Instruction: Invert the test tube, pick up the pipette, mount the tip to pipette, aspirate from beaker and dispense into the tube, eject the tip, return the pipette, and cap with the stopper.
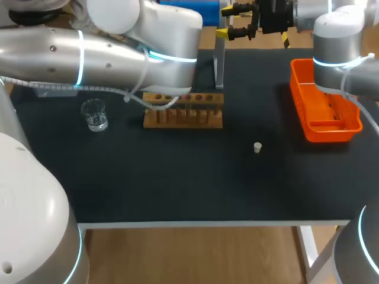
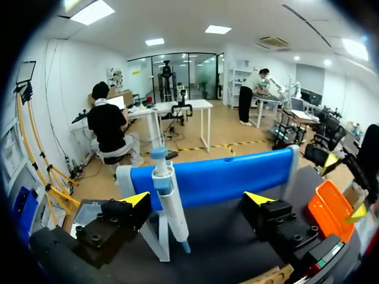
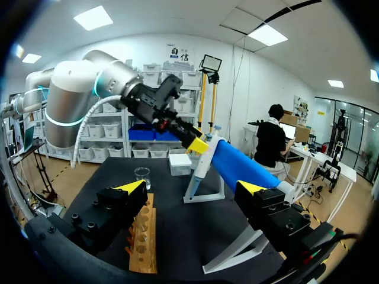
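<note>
The white pipette with a blue top hangs in its white stand at the back of the table. My left gripper is open around it, and neither finger touches it. In the right wrist view the left gripper is at the pipette's upper end. My right gripper is open and empty, high at the back, pointing left toward the stand. The wooden tube rack stands mid-table, the glass beaker to its left, and the small white stopper lies on the mat. I cannot make out the test tube.
An orange tray sits at the right side under my right arm. My left arm crosses above the rack's back edge and hides part of it. The black mat is bare toward the table's front edge.
</note>
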Controlling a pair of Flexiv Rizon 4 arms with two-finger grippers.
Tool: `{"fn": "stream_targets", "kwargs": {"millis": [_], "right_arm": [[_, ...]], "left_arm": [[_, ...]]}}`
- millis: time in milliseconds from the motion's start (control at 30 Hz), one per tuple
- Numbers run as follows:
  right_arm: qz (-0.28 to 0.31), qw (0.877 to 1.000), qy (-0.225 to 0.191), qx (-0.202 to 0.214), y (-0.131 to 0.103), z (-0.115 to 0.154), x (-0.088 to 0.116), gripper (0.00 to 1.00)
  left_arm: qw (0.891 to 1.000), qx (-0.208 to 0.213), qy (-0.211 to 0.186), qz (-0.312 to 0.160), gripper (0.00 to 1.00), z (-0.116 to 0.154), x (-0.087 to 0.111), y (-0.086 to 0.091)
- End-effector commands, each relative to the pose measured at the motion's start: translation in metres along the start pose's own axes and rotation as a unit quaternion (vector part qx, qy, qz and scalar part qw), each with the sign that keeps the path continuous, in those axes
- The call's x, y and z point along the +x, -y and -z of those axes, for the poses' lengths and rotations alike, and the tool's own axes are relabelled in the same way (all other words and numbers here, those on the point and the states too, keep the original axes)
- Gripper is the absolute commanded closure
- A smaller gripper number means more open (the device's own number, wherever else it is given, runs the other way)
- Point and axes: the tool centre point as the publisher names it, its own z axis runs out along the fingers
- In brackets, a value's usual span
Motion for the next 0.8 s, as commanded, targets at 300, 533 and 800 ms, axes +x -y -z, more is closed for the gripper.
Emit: {"fn": "stream_targets", "kwargs": {"millis": [300, 533, 800], "right_arm": [[0.0, 1.0, -0.002, 0.001, 0.0, 0.001, -0.001, 0.0], [0.0, 1.0, -0.002, 0.001, 0.0, 0.001, -0.001, 0.0], [0.0, 1.0, -0.002, 0.001, 0.0, 0.001, -0.001, 0.0]], "left_arm": [[0.959, 0.099, -0.25, -0.095, 0.0, 0.097, 0.019, -0.016], [0.92, 0.119, -0.345, -0.142, 0.0, 0.124, 0.038, -0.035], [0.892, 0.101, -0.4, -0.182, 0.0, 0.127, 0.052, -0.066]]}}
